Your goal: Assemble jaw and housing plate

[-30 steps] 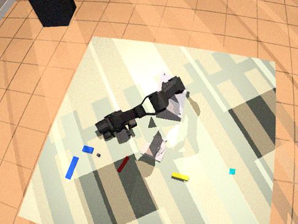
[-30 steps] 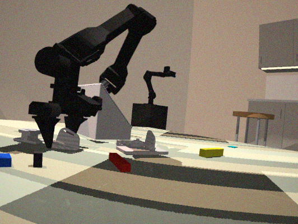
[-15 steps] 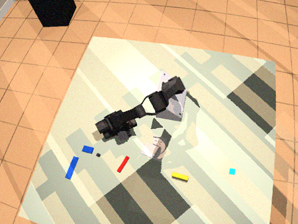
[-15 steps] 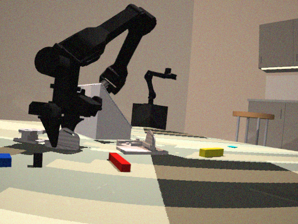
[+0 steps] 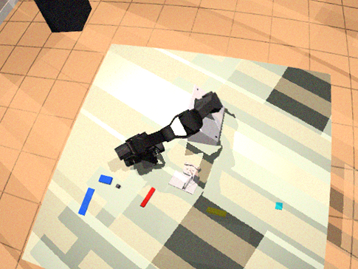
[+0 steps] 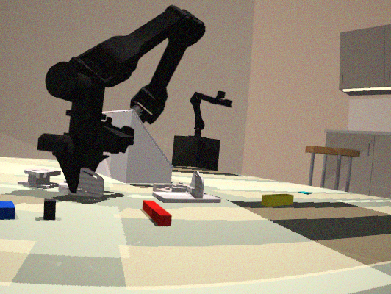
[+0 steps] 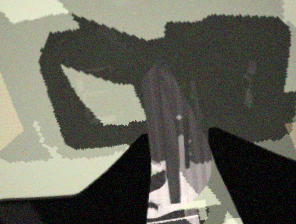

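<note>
Where the light part with an upright fin stands on the surface, we see the tool pointing down and gripping that fin. The base with one jaw lies well apart, near the red bar.

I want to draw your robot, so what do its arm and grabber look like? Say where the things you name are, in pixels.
The arm (image 5: 157,135) (image 6: 110,59) is black all over, with chunky, angular parts and a big rounded joint. The gripper (image 6: 78,184) (image 7: 178,137) is black too, with fingers that narrow to points. I can't make out any cables.
</note>
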You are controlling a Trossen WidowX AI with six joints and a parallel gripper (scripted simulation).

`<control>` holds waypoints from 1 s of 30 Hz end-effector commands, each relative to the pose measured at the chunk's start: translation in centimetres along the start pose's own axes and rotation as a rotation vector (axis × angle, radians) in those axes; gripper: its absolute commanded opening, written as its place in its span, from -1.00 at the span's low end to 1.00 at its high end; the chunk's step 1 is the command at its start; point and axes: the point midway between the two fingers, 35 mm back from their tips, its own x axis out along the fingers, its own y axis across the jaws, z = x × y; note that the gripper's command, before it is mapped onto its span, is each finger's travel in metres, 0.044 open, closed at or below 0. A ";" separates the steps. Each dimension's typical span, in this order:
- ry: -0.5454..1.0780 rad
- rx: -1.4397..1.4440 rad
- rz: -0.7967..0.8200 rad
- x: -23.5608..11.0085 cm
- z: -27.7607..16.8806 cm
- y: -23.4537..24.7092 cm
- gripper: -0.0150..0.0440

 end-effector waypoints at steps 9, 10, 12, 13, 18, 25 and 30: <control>0.000 -0.001 -0.004 -1.7 0.1 -0.2 -0.04; 0.000 -0.001 -0.005 -2.0 0.1 -0.3 -0.04; 0.000 0.000 -0.005 -2.6 0.1 -0.3 -0.04; 0.000 0.000 -0.005 -2.9 0.1 -0.3 -0.04; 0.000 0.002 -0.005 -4.5 0.1 -0.3 -0.04; -0.001 0.004 -0.004 -6.8 0.0 -0.2 -0.04; -0.002 0.004 -0.003 -7.9 -0.1 -0.1 -0.04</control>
